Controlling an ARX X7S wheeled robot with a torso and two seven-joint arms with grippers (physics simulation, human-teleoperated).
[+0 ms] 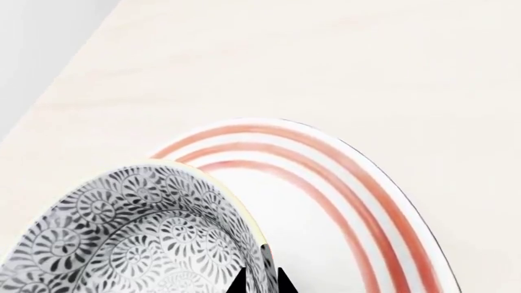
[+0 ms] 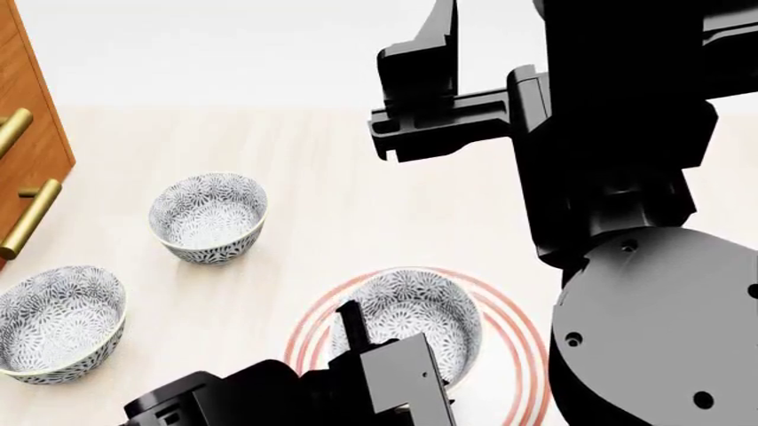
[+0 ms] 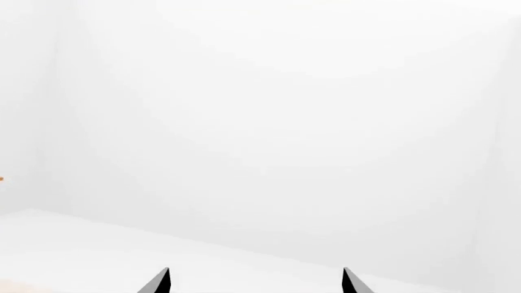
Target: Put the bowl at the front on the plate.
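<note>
Item: bowl, over the plate, near centre. My left pincer pinches its rim wall, one finger inside, one outside (so it hangs level). Whether it touches the plate, I cannot tell. Right pincer: spread, idle, raised.

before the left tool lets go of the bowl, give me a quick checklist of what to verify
1. Bowl over the plate, inside the red rings: ok.
2. Bowl resting flat on the plate: cannot tell.
3. Left tool pinching the bowl's rim: ok.
4. Bowl upright, not tipped: ok.
5. Right tool open, raised, facing away from the table: ok.
6. Other two bowls well apart from the plate: ok.
</note>
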